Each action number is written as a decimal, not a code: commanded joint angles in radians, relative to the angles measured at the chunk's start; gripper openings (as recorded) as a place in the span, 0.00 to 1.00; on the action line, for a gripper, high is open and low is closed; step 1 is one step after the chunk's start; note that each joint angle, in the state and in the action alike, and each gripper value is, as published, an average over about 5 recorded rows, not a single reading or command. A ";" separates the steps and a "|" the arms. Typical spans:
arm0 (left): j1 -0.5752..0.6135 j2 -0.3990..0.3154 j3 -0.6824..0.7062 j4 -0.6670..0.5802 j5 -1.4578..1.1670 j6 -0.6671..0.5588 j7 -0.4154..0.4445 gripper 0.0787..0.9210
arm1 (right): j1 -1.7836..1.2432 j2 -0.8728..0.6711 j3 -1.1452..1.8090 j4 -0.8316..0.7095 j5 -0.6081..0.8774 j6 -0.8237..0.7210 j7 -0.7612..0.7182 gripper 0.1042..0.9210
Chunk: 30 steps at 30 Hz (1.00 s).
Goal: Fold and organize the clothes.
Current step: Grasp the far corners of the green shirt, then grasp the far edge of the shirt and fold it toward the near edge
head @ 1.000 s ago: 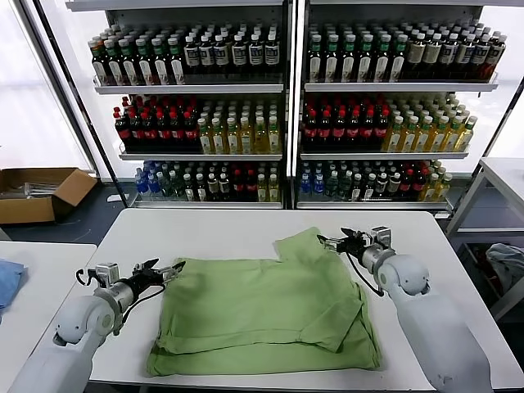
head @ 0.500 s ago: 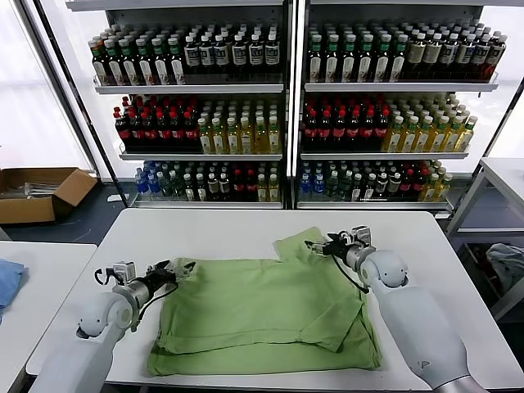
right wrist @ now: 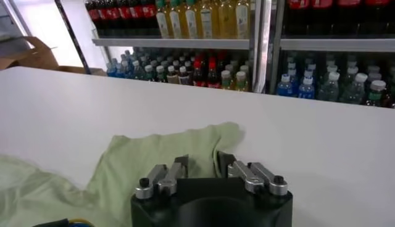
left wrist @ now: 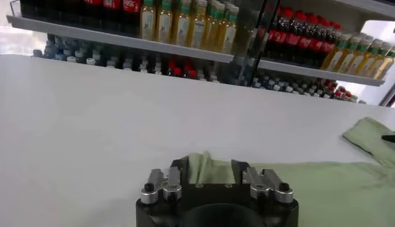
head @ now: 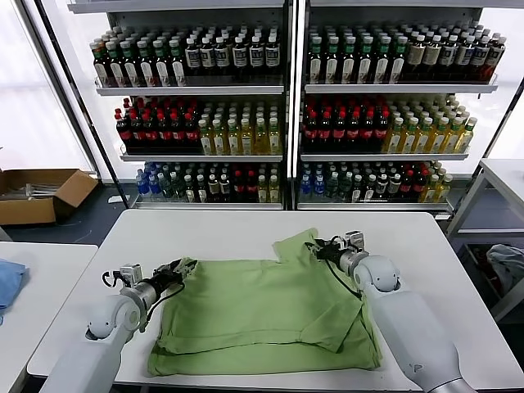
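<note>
Light green soft cotton short-sleeved shirt (head: 262,315): spread flat, lower centre of white surface (head: 237,229). Left claw (head: 182,267) closing on left corner, right claw (head: 318,246) narrowed on upper-right sleeve, for folding over.

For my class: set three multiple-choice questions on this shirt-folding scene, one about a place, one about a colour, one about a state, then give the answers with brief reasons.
1. Where is the left claw?
A. At the shirt's far left corner
B. On the shelves
C. Over the cardboard box

2. What colour is the shirt?
A. Red
B. Light green
C. Black

3. How does the shirt lie?
A. Hanging off the table
B. Rolled into a ball
C. Partly folded, one sleeve sticking out by the right claw

Answers: A, its tips meet that corner; B, pale green cloth; C, layered hem, sleeve toward the shelves.
</note>
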<state>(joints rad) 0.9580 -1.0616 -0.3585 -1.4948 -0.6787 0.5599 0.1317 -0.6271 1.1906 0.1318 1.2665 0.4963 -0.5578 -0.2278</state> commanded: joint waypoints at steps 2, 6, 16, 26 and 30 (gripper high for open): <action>0.006 -0.010 0.002 0.017 0.014 -0.025 -0.011 0.36 | 0.000 0.002 -0.002 0.010 0.018 -0.001 0.002 0.06; 0.009 0.001 -0.003 -0.008 0.010 -0.046 -0.009 0.21 | 0.008 0.004 0.012 0.036 0.057 -0.006 0.009 0.00; 0.077 0.038 -0.047 -0.211 -0.038 -0.087 -0.008 0.02 | -0.097 -0.033 0.106 0.259 0.165 -0.020 0.028 0.00; 0.230 0.072 -0.139 -0.423 -0.040 -0.094 -0.018 0.02 | -0.423 -0.156 0.298 0.606 0.242 -0.019 0.041 0.00; 0.325 0.078 -0.190 -0.486 -0.038 -0.091 -0.005 0.02 | -0.578 -0.164 0.409 0.722 0.249 -0.020 0.041 0.00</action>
<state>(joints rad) 1.1032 -1.0005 -0.4509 -1.7699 -0.7103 0.4788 0.1177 -0.9390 1.0828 0.3724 1.7294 0.7002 -0.5767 -0.1908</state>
